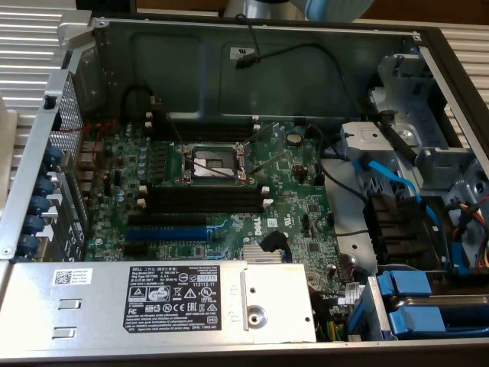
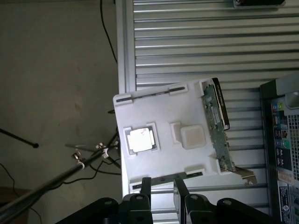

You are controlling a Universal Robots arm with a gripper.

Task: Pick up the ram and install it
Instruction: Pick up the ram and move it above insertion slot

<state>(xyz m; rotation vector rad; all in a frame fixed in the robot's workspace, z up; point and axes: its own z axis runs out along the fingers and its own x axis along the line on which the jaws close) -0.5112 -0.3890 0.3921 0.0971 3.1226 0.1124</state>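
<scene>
Tool (image 2: pixel 162 183) open w/ nothing held, just by ram (image 2: pixel 191 175) in white tray (image 2: pixel 154 109).

The hand (image 2: pixel 162 189) is black. Just ahead of it the ram (image 2: pixel 163 177) shows as a dark strip in a white tray (image 2: pixel 159 109), which also carries a silvery chip (image 2: pixel 141 139) and a green card (image 2: pixel 217 136). The tabletop (image 2: pixel 187 42) beneath is ribbed grey. The motherboard (image 1: pixel 294 191) is green, with one blue slot (image 1: pixel 166 232).

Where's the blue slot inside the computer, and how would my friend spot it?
Look into the open computer case at the green motherboard. In the exterior view, long slots run side by side just below its square metal processor socket. The blue slot is the only blue one; its neighbours are black.
</scene>
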